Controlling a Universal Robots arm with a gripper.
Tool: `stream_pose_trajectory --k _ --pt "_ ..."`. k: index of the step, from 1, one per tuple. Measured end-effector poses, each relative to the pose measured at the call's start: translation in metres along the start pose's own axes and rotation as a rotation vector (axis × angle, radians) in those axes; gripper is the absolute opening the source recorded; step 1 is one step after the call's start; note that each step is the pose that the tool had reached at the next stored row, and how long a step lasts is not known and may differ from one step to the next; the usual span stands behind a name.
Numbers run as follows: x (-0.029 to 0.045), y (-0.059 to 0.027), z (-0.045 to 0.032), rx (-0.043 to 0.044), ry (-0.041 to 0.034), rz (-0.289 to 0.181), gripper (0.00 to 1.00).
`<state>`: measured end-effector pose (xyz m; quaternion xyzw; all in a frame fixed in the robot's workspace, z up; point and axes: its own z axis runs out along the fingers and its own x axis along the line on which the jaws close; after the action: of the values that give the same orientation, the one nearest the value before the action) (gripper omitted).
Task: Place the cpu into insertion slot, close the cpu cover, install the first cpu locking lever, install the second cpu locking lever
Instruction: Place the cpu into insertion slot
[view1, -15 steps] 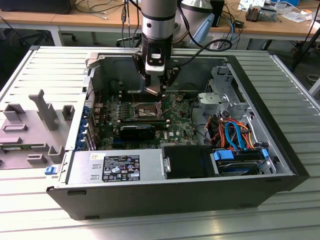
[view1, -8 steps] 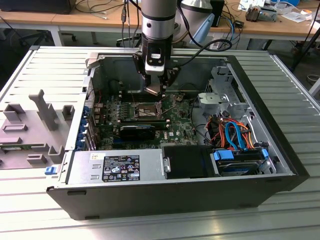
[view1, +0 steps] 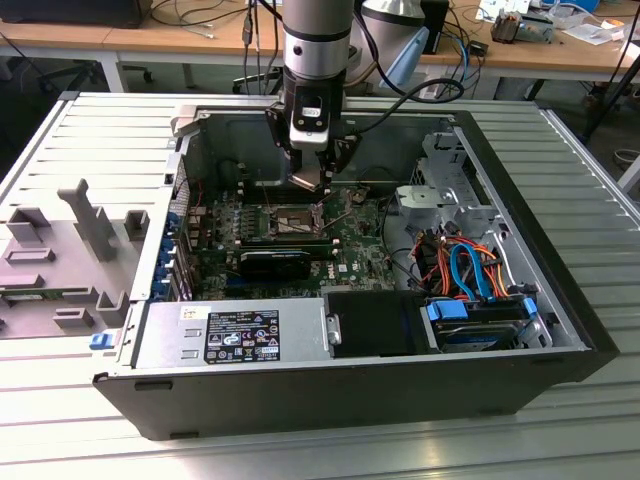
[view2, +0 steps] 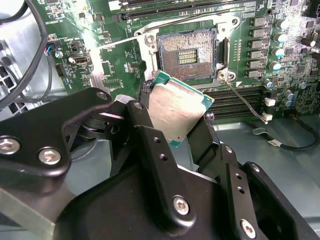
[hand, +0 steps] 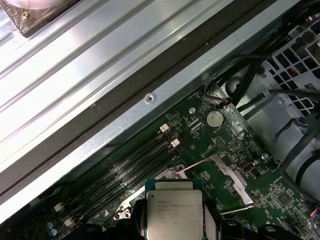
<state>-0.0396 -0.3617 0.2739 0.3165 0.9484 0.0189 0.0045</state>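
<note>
The gripper (view2: 172, 115) hangs inside the open computer case (view1: 560, 300). Its two black fingers (view2: 150, 140) are pinched on opposite edges of the cpu (view2: 176, 107), whose metal top shows. In the exterior view the insertion slot (view1: 295, 220) lies at about six o'clock from the gripper on the green motherboard (view1: 355, 250), uncovered and with its contacts exposed. The cpu is clear of it.

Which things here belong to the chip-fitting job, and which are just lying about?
Part of the job:
- chip, clamped in the tool
- open socket
- thin locking lever beside the socket

Just lying about:
- memory slots
- coin battery
- power supply box
- orange and blue cables
- grey plastic part beside the case
</note>
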Motion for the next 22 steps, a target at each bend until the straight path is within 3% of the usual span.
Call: stream_pose_trajectory --k 22 --pt "0.0000 0.0000 0.0003 -0.0001 -0.0006 0.016 0.55"
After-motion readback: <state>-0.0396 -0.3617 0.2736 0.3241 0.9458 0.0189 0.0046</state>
